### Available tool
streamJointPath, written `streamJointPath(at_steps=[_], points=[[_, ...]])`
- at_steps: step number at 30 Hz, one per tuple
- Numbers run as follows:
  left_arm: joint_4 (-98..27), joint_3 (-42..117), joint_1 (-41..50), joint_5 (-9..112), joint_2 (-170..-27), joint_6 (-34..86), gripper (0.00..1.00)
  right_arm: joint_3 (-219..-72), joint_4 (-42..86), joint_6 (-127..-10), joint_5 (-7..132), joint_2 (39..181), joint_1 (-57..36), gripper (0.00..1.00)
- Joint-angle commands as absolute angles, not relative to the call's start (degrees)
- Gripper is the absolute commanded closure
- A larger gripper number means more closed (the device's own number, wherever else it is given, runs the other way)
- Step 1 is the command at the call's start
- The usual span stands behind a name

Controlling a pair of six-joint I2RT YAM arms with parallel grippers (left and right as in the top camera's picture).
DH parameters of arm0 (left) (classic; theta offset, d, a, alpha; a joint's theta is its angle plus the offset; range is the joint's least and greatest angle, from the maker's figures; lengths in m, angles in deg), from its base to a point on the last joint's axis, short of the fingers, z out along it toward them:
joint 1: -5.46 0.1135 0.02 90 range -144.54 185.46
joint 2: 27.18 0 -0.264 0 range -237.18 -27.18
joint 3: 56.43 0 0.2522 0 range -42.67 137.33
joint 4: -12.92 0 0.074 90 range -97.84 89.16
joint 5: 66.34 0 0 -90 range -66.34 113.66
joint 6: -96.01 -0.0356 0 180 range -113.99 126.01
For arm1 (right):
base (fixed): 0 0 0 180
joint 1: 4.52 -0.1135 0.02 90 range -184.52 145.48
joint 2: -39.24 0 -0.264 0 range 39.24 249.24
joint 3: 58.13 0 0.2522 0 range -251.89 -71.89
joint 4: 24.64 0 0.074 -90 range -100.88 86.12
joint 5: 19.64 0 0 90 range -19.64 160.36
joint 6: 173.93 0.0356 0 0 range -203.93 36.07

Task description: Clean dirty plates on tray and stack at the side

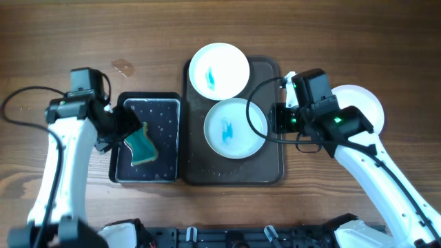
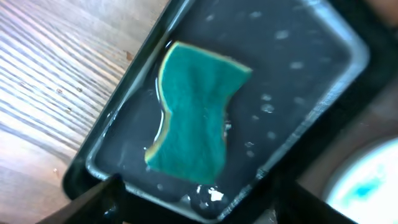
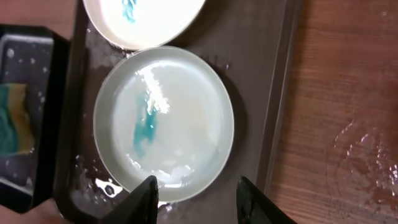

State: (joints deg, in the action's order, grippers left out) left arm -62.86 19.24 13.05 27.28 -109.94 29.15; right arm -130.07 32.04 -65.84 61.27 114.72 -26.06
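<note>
Sponge first
My left gripper (image 2: 202, 208) is open over the sponge (image 2: 193, 118), left of middle; right gripper (image 3: 199, 196) open by the dirty plate (image 3: 165, 121), mid-table. I should pinch the sponge's thin waist.

No readable text, no labels, no brands, no numbers or signs in any view

Seen from overhead, the left arm (image 1: 52, 162) and right arm (image 1: 375, 169) wear glossy white shells along their long links, each capped by boxy black wrist housings (image 1: 86, 83). A small green light (image 1: 337, 120) glows on the right arm's dark joint. Thin black cables (image 1: 31, 88) loop off both wrists. Up close, the right pincer (image 3: 198, 202) shows matte black, tapered fingers (image 3: 146, 196).
</note>
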Motion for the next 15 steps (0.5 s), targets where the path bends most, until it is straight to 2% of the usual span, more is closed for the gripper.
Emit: streamJointPath(at_steps=[1, 6, 7, 8, 15], points=[[-61.0, 15.3, 12.6, 28.8, -117.6, 29.5, 0.46, -130.4, 32.7, -65.7, 59.8, 114.8, -25.9, 0.58], [-56.4, 13.0, 9.6, 30.0, -125.9, 29.3, 0.75, -130.4, 32.7, -65.7, 59.8, 114.8, -25.9, 0.56], [-55.5, 13.0, 8.9, 29.6, -127.1, 29.4, 0.89, -130.4, 32.7, -65.6, 59.8, 114.8, -25.9, 0.56], [-54.8, 13.0, 8.2, 28.7, -128.0, 29.4, 0.96, -130.4, 32.7, -65.4, 59.8, 114.8, -25.9, 0.56], [-58.3, 17.0, 7.3, 26.8, -126.7, 30.4, 0.96, -130.4, 32.8, -65.3, 59.8, 114.8, -25.9, 0.55]])
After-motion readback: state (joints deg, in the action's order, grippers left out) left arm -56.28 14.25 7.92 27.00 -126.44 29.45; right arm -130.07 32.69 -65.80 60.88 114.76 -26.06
